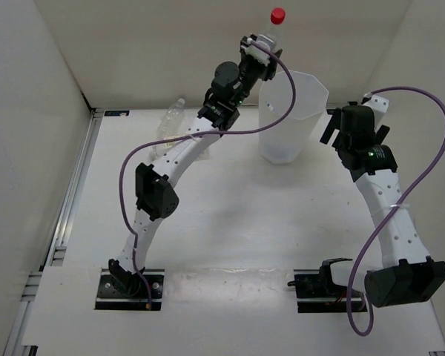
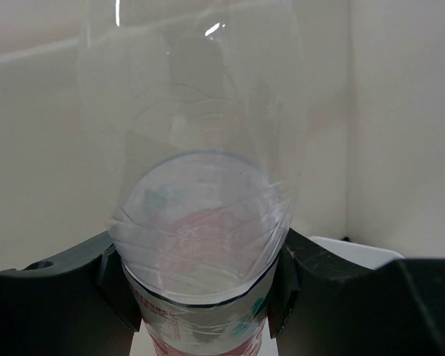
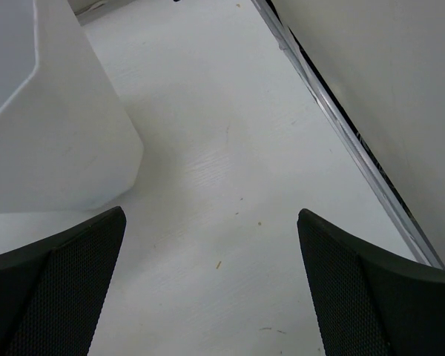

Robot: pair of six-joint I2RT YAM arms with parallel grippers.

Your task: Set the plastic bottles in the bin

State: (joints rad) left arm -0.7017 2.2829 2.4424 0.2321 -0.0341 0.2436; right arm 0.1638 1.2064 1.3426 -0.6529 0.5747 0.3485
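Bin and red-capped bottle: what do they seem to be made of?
Bin: probably translucent white plastic, matte; light passes dimly through its faceted walls. Red-capped bottle: thin clear plastic, glossy; see-through, with sharp highlights and faint creases.

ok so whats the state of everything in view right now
bin: upright, contents unclear
red-capped bottle: held aloft near the bin's rim, not in it
left gripper: shut on the red-capped bottle
right gripper: open, empty, beside the bin
clear bottle: lying loose, outside the bin
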